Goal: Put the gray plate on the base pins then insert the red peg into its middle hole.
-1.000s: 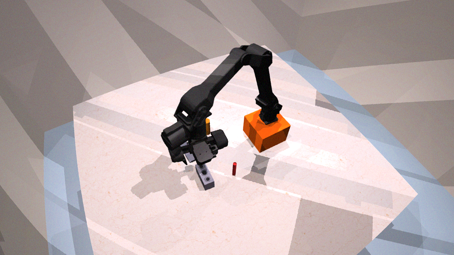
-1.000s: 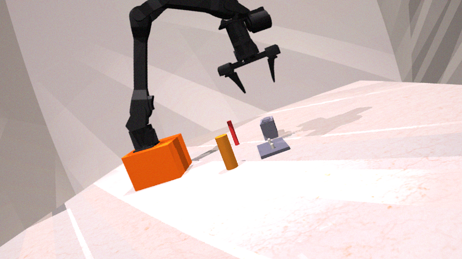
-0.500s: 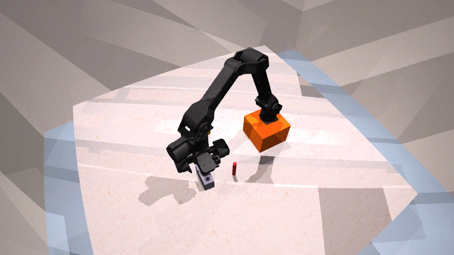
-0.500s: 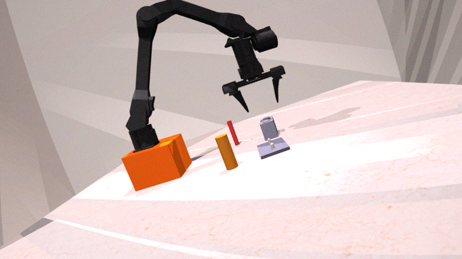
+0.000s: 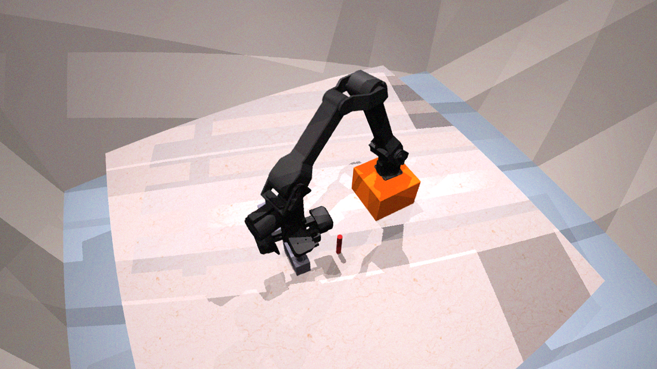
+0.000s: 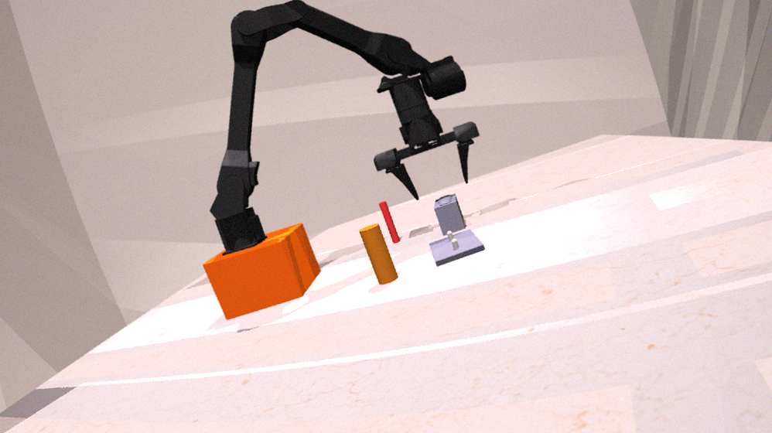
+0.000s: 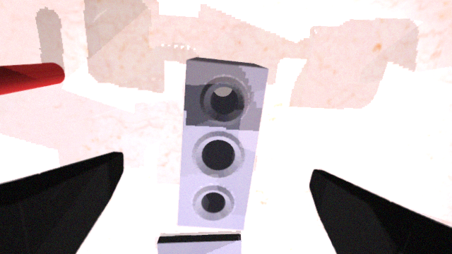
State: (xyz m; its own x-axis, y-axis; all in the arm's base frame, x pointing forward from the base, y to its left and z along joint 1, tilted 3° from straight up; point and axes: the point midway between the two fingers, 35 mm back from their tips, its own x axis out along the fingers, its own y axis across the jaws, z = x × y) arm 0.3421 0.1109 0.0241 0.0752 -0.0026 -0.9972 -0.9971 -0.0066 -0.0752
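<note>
Lengthwise, gray plate (image 5: 302,268) (image 6: 448,214) (image 7: 215,179) between jaws.

In the top view, rises as a black arm (image 5: 317,133) (image 6: 336,26) from a foot (image 5: 389,164) (image 6: 239,231) right of centre, bends at an elbow (image 5: 364,84) (image 6: 266,22) in the upper middle, and slopes to the lower left. In the exterior view, climbs from the left of the frame, folds over near the top, and drops rightward to a wrist (image 5: 262,225) (image 6: 413,108). Below it, points the pincer (image 5: 294,235) (image 6: 441,191) (image 7: 219,169) downward, slightly tilted, spread wide with nothing between the fingers. In the wrist view, reaches in from both lower sides, tips well apart.
</note>
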